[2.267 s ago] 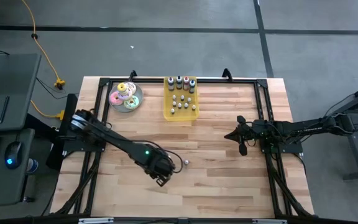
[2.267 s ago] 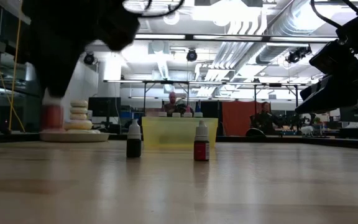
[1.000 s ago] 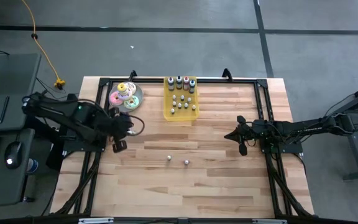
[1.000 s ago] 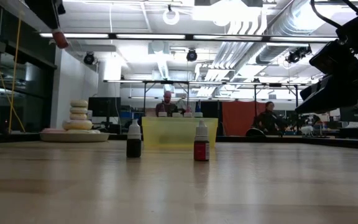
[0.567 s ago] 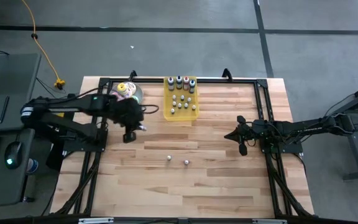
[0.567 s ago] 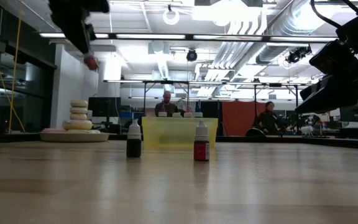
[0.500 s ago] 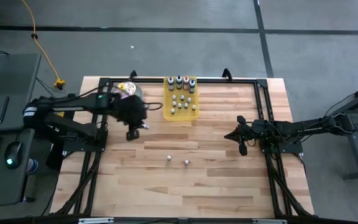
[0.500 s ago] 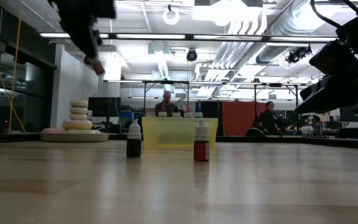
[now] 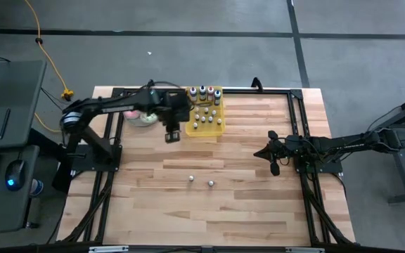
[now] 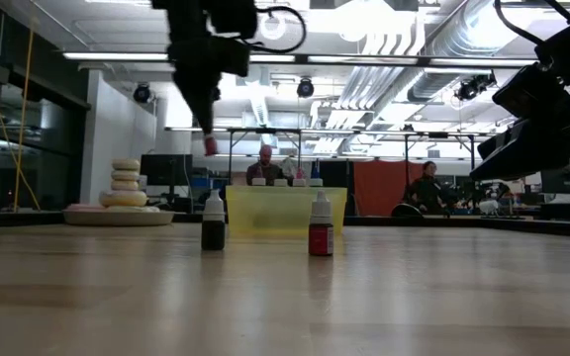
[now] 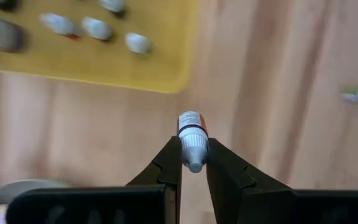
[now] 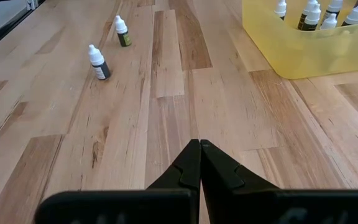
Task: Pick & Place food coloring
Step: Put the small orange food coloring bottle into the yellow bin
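Observation:
My left gripper (image 9: pixel 172 133) hangs over the table just short of the yellow tray's (image 9: pixel 207 127) near left corner, shut on a small food coloring bottle (image 11: pixel 192 132) with a white cap and reddish body. The tray (image 11: pixel 148 59) holds several more bottles. Two bottles (image 9: pixel 190 180) (image 9: pixel 210 183) stand upright on the wood mid-table; the low view shows them as a dark bottle (image 10: pixel 213 222) and a red bottle (image 10: pixel 321 227). My right gripper (image 12: pixel 199 148) rests shut at the table's right (image 9: pixel 259 152). My left gripper pinches the bottle's white cap end (image 11: pixel 193 148) between its two fingers (image 11: pixel 170 163), coming from above and pointing steeply down. The reddish body (image 10: pixel 210 146) hangs below the fingertips, cap up, lifted well clear of the table.
A plate of stacked donuts (image 10: pixel 117 198) sits at the far left, left of the tray (image 9: pixel 141 117). Black frame rails (image 9: pixel 297 119) run along the table's edges. Bare wood lies between the tray and the two standing bottles (image 12: pixel 98 63) (image 12: pixel 122 32).
My left gripper, still shut on the bottle, has swung from the table's left side toward the right and far edge, past the donut plate to the tray's near left corner, sinking a little and rolling its wrist. The bottle has stayed clear of the table.

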Robot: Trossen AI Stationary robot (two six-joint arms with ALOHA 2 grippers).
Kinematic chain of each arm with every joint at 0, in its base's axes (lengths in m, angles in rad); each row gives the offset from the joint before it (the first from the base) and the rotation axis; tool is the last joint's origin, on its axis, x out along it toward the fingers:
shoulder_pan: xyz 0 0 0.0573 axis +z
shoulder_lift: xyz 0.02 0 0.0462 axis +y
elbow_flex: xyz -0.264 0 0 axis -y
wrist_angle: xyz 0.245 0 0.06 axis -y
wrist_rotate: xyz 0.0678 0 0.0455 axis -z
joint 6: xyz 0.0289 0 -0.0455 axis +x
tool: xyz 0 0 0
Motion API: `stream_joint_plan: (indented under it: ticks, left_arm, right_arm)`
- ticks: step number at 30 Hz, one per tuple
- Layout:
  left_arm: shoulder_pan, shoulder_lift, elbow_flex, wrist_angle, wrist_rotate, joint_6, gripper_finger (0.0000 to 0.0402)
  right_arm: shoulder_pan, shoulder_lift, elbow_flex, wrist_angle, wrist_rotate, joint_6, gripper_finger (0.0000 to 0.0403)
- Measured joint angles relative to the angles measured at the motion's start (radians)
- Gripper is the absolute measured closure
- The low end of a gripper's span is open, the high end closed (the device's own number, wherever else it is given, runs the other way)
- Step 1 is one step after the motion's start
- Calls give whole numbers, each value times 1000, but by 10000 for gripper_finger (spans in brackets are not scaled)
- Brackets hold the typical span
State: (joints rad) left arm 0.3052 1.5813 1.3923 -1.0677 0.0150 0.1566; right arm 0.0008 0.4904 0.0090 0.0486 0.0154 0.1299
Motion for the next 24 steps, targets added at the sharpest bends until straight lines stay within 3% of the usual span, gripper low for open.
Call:
stream_joint_plan:
  ticks: [7,12,19,24]
  left_arm:
    - [52,203,357,-243,-60,49,359]
    - [64,328,552,-314,-67,47,359]
    - [68,449,695,-328,-70,41,359]
    - [61,497,725,-305,-48,72,359]
  right_arm:
    - [0,0,0,0,0,0,402]
    - [0,0,0,0,0,0,402]
    - [0,0,0,-1,0,0,402]
    - [0,0,0,0,0,0,402]
